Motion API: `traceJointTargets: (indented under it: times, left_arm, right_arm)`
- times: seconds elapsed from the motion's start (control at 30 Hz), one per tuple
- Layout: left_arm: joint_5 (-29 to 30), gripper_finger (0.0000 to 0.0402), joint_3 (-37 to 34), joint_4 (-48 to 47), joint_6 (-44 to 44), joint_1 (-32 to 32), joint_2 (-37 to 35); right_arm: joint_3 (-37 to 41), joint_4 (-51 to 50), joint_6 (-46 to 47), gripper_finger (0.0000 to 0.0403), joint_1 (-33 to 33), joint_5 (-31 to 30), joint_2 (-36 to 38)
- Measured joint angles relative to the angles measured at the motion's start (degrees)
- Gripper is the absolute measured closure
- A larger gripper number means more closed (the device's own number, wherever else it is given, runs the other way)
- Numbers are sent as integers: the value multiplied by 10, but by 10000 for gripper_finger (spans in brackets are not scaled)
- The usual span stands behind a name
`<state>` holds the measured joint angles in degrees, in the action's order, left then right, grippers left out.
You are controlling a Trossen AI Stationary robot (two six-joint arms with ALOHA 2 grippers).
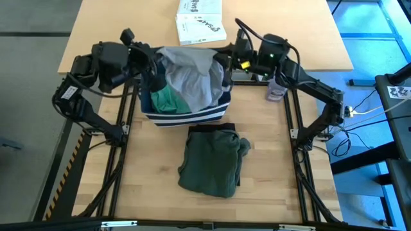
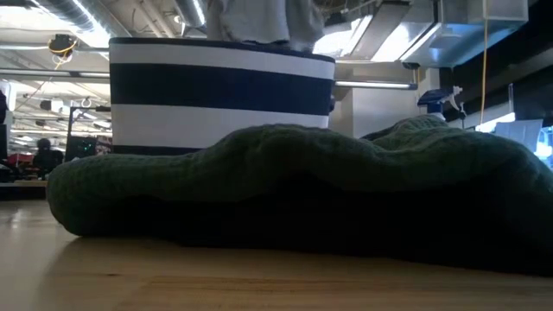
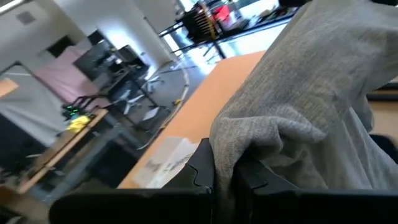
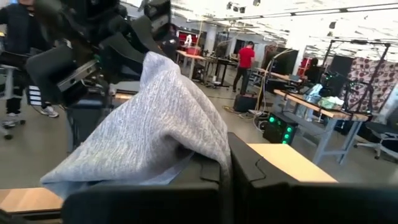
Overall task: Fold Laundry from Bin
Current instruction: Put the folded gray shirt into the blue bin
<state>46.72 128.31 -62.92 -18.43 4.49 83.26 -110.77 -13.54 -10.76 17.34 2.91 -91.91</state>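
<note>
High view: both grippers hang over the bin (image 1: 186, 117), left gripper (image 1: 156, 67) and right gripper (image 1: 226, 63) each with jaws clenched on the grey garment (image 1: 189, 77); teal cloth (image 1: 166, 99) lies inside; a green garment (image 1: 212, 160) lies on the tabletop (image 1: 270, 167), near side of the bin.

Bin (image 2: 221, 95) top cut off in low view; base behind green garment (image 2: 302, 186).

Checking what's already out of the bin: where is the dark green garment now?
In the high view, the dark green garment lies folded on the table, just in front of the striped bin, between both arms.
</note>
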Motion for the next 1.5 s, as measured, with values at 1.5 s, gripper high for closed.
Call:
traceJointTargets:
  times: [1.5]
  left_arm:
    - [-535,395,0,-10,-228,420,104]
  right_arm:
    - [-19,-149,-26,403,59,34,-63]
